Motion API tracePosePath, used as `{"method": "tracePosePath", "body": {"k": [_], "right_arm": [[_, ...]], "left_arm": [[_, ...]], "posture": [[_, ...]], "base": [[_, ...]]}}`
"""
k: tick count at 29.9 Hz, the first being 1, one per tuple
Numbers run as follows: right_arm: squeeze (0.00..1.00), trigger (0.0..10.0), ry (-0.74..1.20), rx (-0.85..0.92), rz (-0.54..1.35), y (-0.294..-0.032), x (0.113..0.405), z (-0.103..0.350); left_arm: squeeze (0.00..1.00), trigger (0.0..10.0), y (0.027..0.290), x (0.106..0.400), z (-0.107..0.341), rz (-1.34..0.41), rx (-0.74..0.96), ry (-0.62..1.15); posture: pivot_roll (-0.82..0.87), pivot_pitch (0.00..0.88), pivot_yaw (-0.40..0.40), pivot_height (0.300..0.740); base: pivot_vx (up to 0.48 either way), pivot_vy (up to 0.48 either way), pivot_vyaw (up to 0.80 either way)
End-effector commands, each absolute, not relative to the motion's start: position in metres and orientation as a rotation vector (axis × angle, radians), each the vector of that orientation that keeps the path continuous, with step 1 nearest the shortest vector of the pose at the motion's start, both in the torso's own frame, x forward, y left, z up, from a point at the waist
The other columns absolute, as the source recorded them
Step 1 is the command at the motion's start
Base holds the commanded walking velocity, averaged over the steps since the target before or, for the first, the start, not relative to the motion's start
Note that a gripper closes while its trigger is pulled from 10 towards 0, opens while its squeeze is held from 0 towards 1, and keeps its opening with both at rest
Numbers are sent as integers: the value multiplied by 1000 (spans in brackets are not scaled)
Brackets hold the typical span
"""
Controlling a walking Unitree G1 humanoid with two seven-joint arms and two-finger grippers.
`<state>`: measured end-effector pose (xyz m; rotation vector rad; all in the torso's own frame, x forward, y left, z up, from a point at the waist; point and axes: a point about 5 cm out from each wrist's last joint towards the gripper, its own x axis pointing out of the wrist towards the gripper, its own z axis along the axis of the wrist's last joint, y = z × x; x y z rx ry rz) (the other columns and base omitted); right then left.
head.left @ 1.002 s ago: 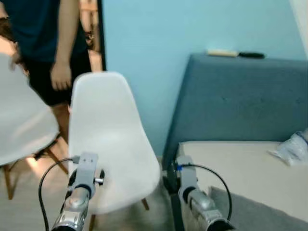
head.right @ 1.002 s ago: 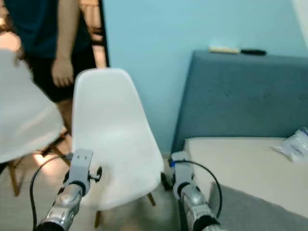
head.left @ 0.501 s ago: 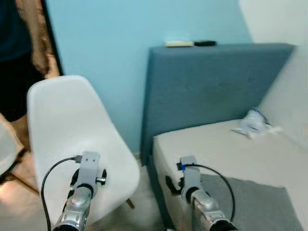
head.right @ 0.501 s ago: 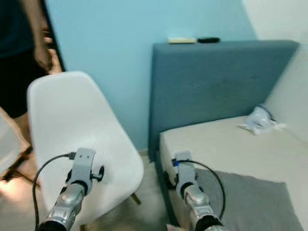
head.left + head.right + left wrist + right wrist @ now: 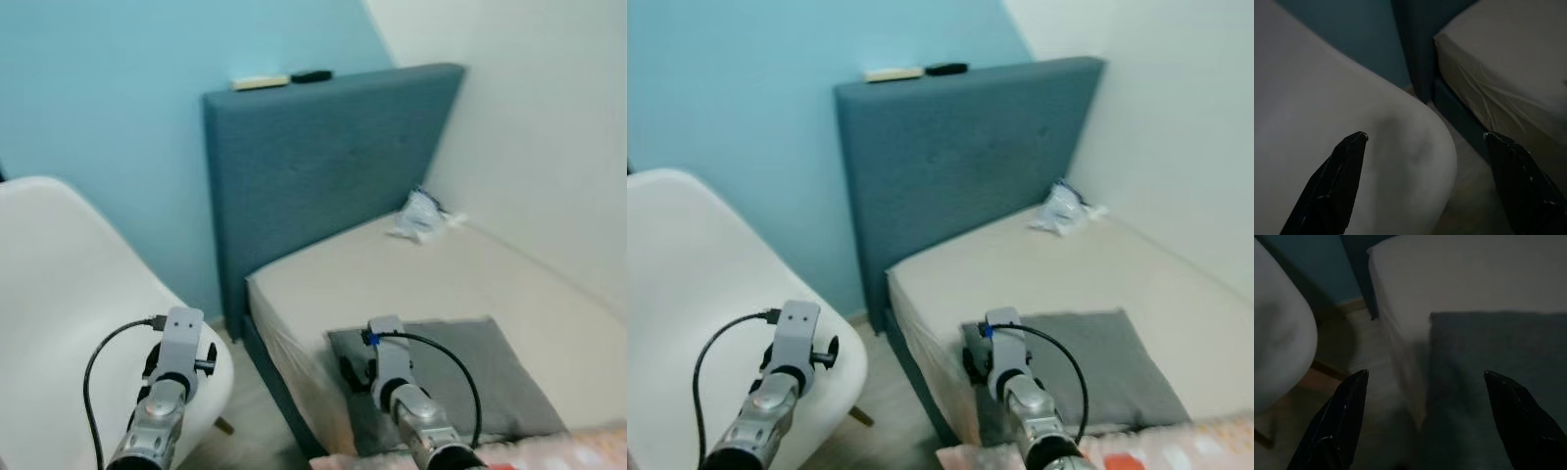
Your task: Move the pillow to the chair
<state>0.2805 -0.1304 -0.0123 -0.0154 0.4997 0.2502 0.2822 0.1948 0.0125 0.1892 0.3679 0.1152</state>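
Grey pillow (image 5: 446, 377) lies flat on the bed (image 5: 509, 284) near its front edge, ready for pickup. White chair (image 5: 69, 323) stands just beside the bed, seat free. Right claw (image 5: 1425, 426) hovers open over the pillow's edge; left claw (image 5: 1422, 188) is open above the chair. A wrapped item (image 5: 421, 215), possibly plastic, sits by the headboard (image 5: 323, 157).

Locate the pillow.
In the eye views the grey pillow lies flat on the bed, right of the chair, just beyond the right arm.
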Motion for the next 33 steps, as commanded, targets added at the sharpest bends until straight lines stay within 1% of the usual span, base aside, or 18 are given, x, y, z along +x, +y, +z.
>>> {"method": "tracePosePath", "body": {"k": [1, 23, 29, 33], "right_arm": [[0, 10000, 505, -11, 235, -134, 281, -12], [0, 10000, 510, -17, 236, -136, 280, -14], [0, 10000, 507, -27, 245, -137, 281, -12], [0, 10000, 504, -28, 245, -137, 282, -12]], "left_arm": [[0, 10000, 194, 282, 12, 110, 197, 378], [0, 10000, 196, 281, 10, 98, 205, 383], [0, 10000, 192, 282, 11, 48, 225, 378], [0, 10000, 193, 282, 11, 55, 224, 379]], "posture": [[9, 26, -39, 740], [-4, 2, -45, 740], [-3, 0, -50, 740], [-4, 0, -49, 740]], "base": [[0, 0, -800], [0, 0, -800], [0, 0, -800], [0, 0, -800]]}}
